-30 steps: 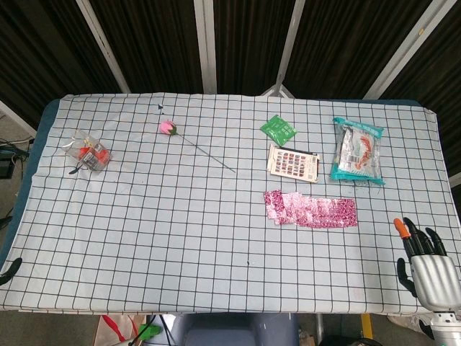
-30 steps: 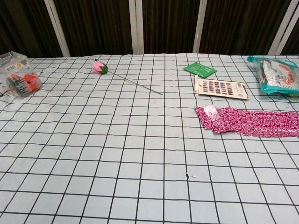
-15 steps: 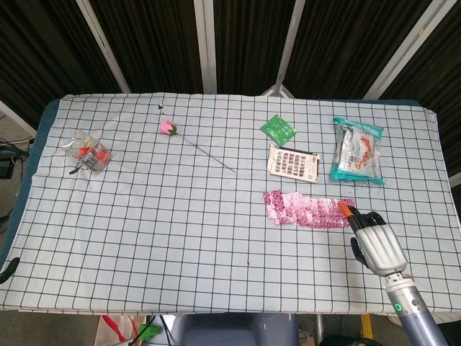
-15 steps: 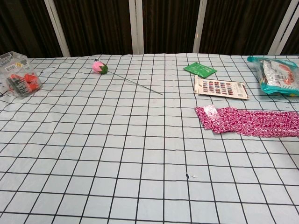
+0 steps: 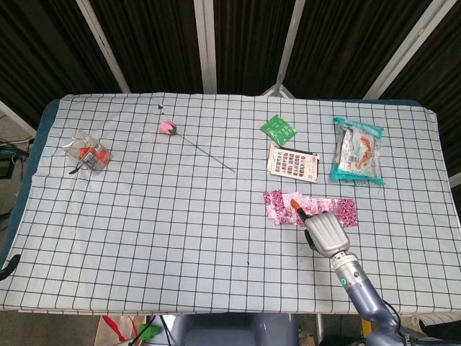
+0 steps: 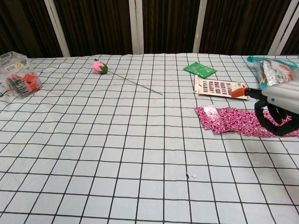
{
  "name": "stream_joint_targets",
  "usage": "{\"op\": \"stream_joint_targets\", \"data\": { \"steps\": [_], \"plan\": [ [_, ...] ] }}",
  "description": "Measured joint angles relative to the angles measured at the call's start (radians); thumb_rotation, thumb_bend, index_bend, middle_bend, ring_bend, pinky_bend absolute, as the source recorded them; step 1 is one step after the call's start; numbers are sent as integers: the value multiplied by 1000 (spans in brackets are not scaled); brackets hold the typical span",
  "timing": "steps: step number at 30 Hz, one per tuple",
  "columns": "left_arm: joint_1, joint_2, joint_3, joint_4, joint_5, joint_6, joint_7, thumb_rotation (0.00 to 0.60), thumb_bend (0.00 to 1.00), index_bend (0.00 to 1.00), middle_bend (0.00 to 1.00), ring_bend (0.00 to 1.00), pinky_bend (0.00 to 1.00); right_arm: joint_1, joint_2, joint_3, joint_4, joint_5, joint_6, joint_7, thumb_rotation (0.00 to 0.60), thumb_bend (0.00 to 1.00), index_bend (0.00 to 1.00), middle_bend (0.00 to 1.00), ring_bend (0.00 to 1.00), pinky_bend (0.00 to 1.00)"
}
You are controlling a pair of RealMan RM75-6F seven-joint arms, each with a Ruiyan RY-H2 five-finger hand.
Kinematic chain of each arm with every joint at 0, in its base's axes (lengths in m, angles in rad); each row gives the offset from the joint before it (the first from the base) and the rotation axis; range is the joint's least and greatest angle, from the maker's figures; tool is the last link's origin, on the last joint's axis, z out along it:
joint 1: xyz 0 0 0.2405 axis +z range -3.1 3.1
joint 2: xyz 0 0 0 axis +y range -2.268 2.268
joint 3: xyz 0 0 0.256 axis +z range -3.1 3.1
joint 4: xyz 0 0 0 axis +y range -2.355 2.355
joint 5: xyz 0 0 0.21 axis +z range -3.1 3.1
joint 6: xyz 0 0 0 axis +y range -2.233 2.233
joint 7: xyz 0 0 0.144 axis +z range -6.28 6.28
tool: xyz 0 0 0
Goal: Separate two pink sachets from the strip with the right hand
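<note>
The strip of pink sachets [image 5: 279, 206] lies flat on the checked cloth, right of centre, and shows in the chest view as a long patterned strip [image 6: 223, 120] with a crumpled left end. My right hand [image 5: 323, 230] hangs over the strip's middle and right part, covering some of it. In the chest view the right hand [image 6: 276, 106] has an orange-tipped finger pointing left and the other fingers bent down toward the strip, with nothing held. Whether they touch the strip is unclear. Only a dark sliver of my left hand [image 5: 6, 271] shows at the table's near left edge.
Just behind the strip lies a card of colour swatches [image 5: 293, 163], with a green packet [image 5: 278, 130] beyond it. A teal snack bag [image 5: 357, 151] sits at the back right. A pink rose on a thin stem [image 5: 168, 127] and a clear box [image 5: 88, 151] are on the left.
My right hand has travelled from the table's near right corner leftward and forward, ending over the pink strip. The strip and everything else have stayed put.
</note>
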Motion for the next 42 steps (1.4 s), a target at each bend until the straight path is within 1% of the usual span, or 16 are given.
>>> {"op": "stream_joint_targets", "data": {
  "steps": [4,8,15,20,33,42],
  "plan": [
    [-3,-1,-3,0,-8,-5,2,600,379,181,46,0,119,28,-60,0,23,20,2,-58,600,761,111,785,786,653],
    [-3,0,-5,0,-11,-4,0,600,378,182,46,0,119,49,-113,1,46,43,21,-103,600,805,116,796,795,656],
    [-5,0,-5,1,-16,-10,1,600,379,182,46,0,119,73,-154,-11,75,91,31,-150,600,818,118,797,797,656],
    [-5,-1,-5,-1,-16,-9,4,600,379,182,46,0,119,86,-165,-15,83,125,29,-171,600,836,119,798,797,656],
    [-4,0,-6,-1,-19,-7,5,600,379,182,46,0,119,127,-184,-24,95,248,22,-238,600,837,124,798,797,656],
    [-5,0,-7,-1,-23,-9,5,600,379,181,45,0,119,153,-199,-36,102,295,26,-259,600,839,126,798,797,656]
  ]
}}
